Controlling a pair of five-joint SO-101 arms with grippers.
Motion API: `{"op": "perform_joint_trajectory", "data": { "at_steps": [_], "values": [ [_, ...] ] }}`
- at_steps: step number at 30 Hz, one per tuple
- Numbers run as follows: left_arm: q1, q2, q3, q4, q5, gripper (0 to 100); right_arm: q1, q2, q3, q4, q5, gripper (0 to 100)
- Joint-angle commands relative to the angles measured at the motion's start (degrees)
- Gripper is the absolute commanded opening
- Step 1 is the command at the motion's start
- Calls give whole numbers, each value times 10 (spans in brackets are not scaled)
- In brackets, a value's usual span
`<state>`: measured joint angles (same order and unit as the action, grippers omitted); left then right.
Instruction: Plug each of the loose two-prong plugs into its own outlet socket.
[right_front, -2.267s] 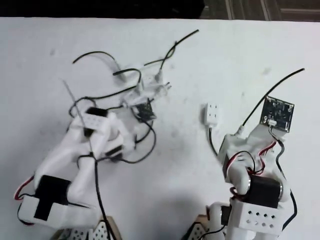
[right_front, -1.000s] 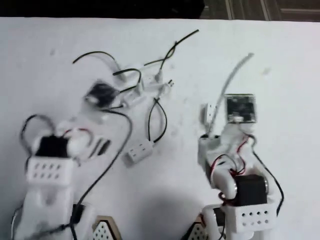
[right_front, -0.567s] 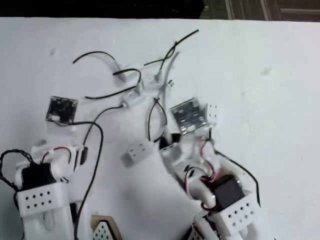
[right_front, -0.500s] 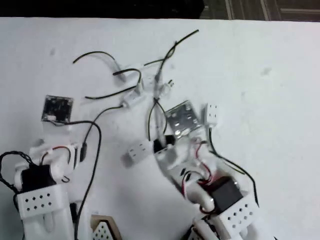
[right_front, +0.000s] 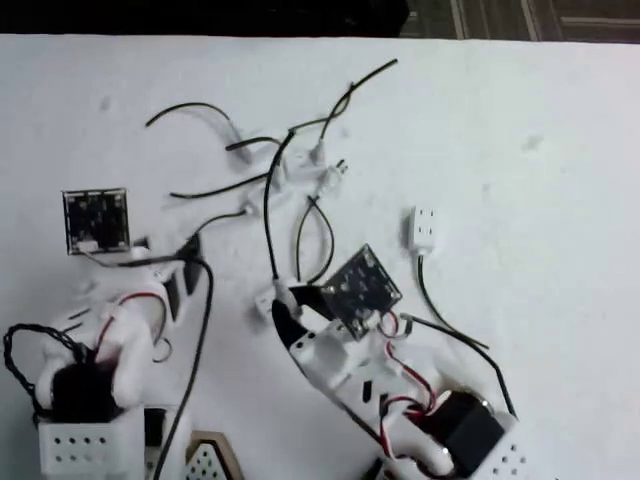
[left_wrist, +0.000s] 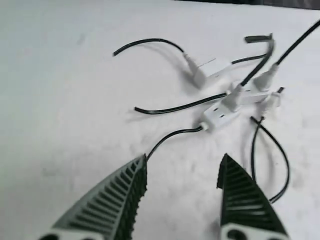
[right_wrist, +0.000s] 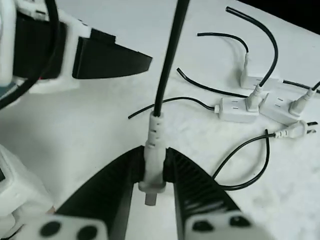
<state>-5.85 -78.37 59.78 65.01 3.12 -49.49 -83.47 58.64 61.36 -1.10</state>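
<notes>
My right gripper (right_wrist: 152, 152) is shut on a white two-prong plug (right_wrist: 152, 165), whose black cable (right_wrist: 170, 55) rises away from it. From above, that gripper (right_front: 281, 302) sits at the table's middle front, with the cable (right_front: 267, 215) running back to a cluster of white sockets and plugs (right_front: 300, 165). A loose plug (right_front: 335, 172) (right_wrist: 295, 131) with bare prongs lies beside the cluster. A lone white socket (right_front: 425, 228) lies to the right. My left gripper (left_wrist: 184, 162) (right_front: 188, 270) stands open and holds nothing, at the left front.
Black cables loop over the table's middle (right_front: 315, 235) and trail toward the far edge (right_front: 365, 80). A socket with a plug in it (left_wrist: 220, 114) lies ahead of the left gripper. The right arm's body (right_front: 420, 410) fills the front right.
The right arm has swung left across the table and now holds a plug near the middle front. The left arm has drawn back to the left front.
</notes>
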Motion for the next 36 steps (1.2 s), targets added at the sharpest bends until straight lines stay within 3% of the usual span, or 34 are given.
{"op": "perform_joint_trajectory", "data": {
  "at_steps": [1,8,17,21,24,28,36],
  "values": [
    [82,-40,-27,-13,37,238,-2,-15,-3,-13,7,17],
    [196,-103,-25,-9,43,237,-3,-16,-3,-13,6,17],
    [266,-116,-30,13,40,237,-47,-13,5,-13,6,17],
    [318,-140,-33,40,-14,234,-45,-13,46,-41,6,17],
    [320,-174,-31,53,-19,234,-45,-13,59,-52,6,17],
    [246,-196,-31,64,-20,237,-45,-13,59,-52,6,17],
    [-14,-197,27,77,-60,234,-43,67,62,-63,4,17]
  ]
}}
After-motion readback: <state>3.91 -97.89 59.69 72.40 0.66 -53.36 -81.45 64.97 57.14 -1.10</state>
